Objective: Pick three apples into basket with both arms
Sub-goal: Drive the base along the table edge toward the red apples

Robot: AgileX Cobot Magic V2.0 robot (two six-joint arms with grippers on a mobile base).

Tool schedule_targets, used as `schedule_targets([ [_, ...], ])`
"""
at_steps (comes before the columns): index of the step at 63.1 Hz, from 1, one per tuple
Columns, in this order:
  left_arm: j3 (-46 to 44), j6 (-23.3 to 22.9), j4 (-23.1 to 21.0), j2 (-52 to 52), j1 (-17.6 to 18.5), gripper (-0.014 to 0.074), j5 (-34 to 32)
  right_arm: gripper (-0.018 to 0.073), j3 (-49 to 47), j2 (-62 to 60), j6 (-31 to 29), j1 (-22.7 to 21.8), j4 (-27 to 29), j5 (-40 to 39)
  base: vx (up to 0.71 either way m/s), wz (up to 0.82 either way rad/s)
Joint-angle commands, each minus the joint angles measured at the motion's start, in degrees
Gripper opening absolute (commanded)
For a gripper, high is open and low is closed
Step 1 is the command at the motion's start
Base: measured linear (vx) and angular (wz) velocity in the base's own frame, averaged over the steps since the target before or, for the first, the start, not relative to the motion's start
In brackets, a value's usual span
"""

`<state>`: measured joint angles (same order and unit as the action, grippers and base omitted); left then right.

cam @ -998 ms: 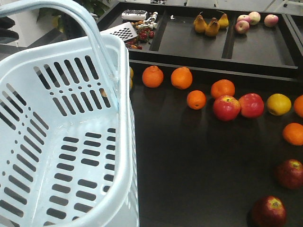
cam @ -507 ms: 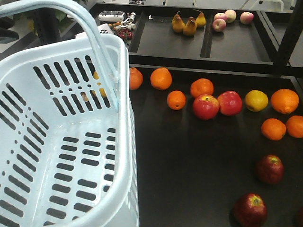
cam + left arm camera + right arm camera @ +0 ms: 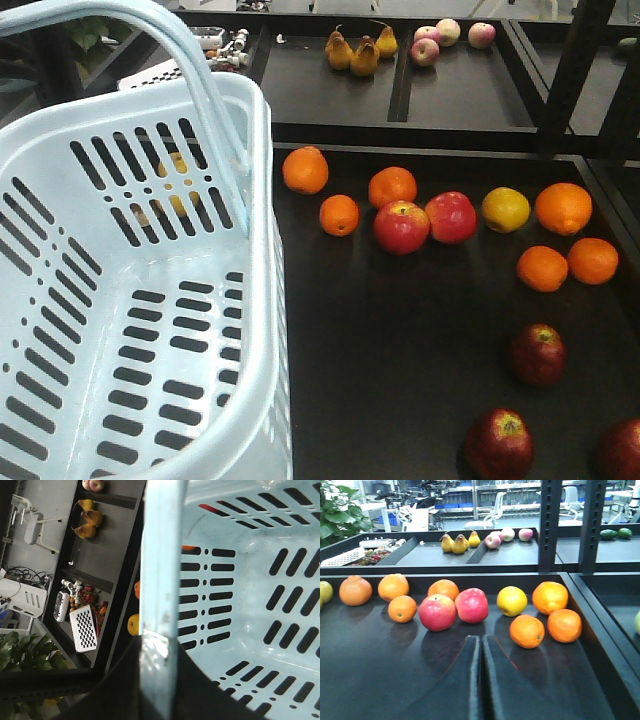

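Note:
The pale blue basket (image 3: 262, 300) fills the left of the front view, and nothing shows inside it. My left gripper (image 3: 156, 647) is shut on its hoop handle (image 3: 159, 570), with the basket's slotted wall (image 3: 240, 605) beyond. Three dark red apples lie on the black tray at the lower right: one (image 3: 538, 353), a nearer one (image 3: 498, 443), and one cut by the frame's corner (image 3: 622, 450). My right gripper (image 3: 481, 640) is shut with nothing in it, low over the tray. The dark apples do not show in the right wrist view.
Two brighter red apples (image 3: 401, 227) (image 3: 451, 217) sit mid-tray among several oranges (image 3: 305, 170) and a yellow fruit (image 3: 505, 209). Pears (image 3: 352, 50) and pink apples (image 3: 447, 35) lie on the back trays. Black shelf posts (image 3: 575, 70) stand at the right.
Everything on the trays has slid left in the front view. A third dark apple has come into view at the lower right corner. The basket keeps its place in the frame.

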<state>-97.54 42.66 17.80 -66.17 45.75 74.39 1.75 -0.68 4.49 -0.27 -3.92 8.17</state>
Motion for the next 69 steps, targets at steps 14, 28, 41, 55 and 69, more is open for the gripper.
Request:
schedule_targets([
  [14, -1.7, -0.6, 1.0, 1.0, 0.4, -0.0006, -3.1, -0.0009, 0.7, -0.7, 0.0, -0.3, -0.6, -4.5, 0.04, -0.15],
  [28, -1.7, -0.6, 1.0, 1.0, 0.4, -0.0006, -3.1, -0.0009, 0.7, -0.7, 0.0, -0.3, -0.6, -4.5, 0.03, -0.13],
  [41, -1.7, -0.6, 1.0, 1.0, 0.4, -0.0006, -3.1, -0.0009, 0.7, -0.7, 0.0, -0.3, -0.6, -4.4, 0.02, -0.09],
  [55, -1.7, -0.6, 1.0, 1.0, 0.4, -0.0006, -3.1, -0.0009, 0.7, -0.7, 0.0, -0.3, -0.6, -4.4, 0.01, -0.03],
  [69, -1.7, -0.6, 1.0, 1.0, 0.4, -0.0006, -3.1, -0.0009, 0.7, -0.7, 0.0, -0.3, -0.6, -4.4, 0.00, 0.00],
])
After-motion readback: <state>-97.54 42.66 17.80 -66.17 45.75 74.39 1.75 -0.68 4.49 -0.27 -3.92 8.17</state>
